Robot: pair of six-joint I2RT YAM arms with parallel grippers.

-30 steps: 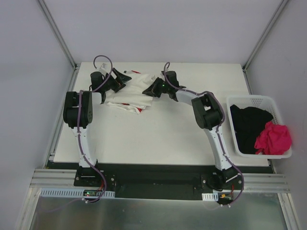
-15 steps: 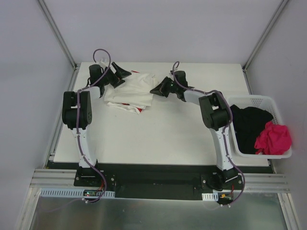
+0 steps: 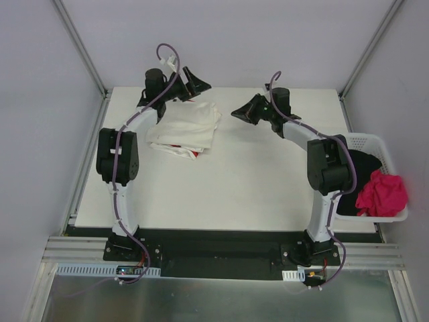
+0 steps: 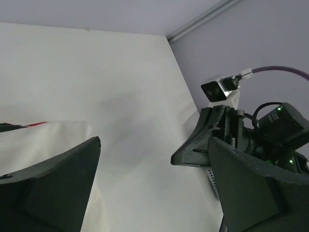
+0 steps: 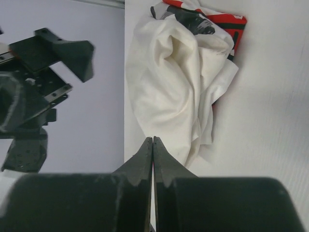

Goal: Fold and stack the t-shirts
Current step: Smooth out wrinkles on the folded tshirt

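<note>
Left gripper (image 3: 194,82): fingers spread wide with nothing between them, hanging above the far edge of the table (image 3: 255,181), just past the pile of cloth.
Right gripper (image 5: 152,150): fingers pressed together on nothing, held off the table to the right of the pile and pointing at it.
Cream shirt (image 3: 191,124): lies rumpled in loose folds toward the far edge of the table, just left of centre, between the two grippers and touching neither.
Printed shirt (image 5: 203,21): lies under the cream one, with only a strip of black and red showing at the pile's edge.
Feel: I'd judge both shirts light, limp and quick to sag. The layers would probably slide over each other, so a pinch in the middle may catch two at once.
Where to hold: likely a free edge or corner of the cream shirt, one gripper to each, so it hangs flat.
Basket (image 3: 365,139): at the right edge, well apart from the pile, holding black cloth (image 3: 345,174) and pink cloth (image 3: 382,193).
</note>
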